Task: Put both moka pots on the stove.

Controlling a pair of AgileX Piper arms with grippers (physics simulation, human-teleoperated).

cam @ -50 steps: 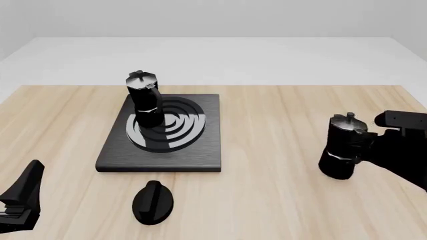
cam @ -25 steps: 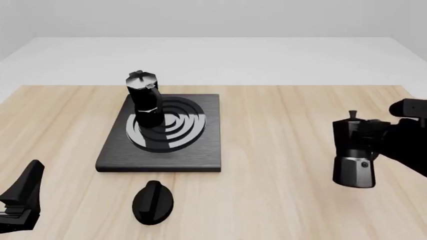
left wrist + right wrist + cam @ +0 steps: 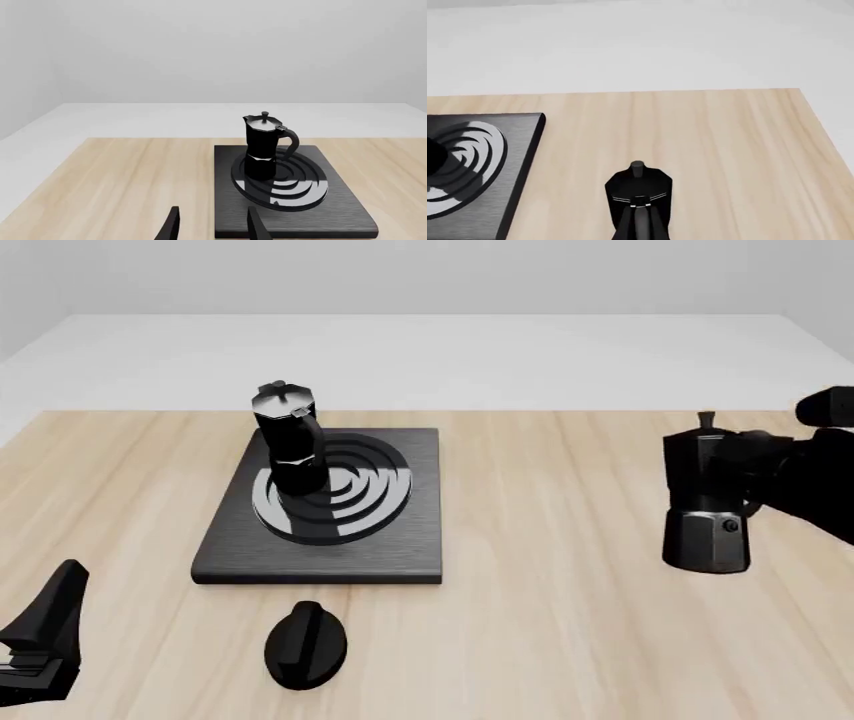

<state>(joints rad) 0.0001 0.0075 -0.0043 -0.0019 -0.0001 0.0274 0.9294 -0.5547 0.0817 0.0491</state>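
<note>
Second moka pot (image 3: 707,502): lifted higher since a second ago, now clear of the surface (image 3: 561,540).
Right pincer (image 3: 761,480) closed on its handle; first moka pot (image 3: 288,440) on stove (image 3: 400,550); left pincer (image 3: 210,227) parted, empty. One placement remains.

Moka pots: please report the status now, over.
Right gripper shut on second moka pot, off the table. Left gripper open, idle. First moka pot on stove. Black knob clear of path.
</note>
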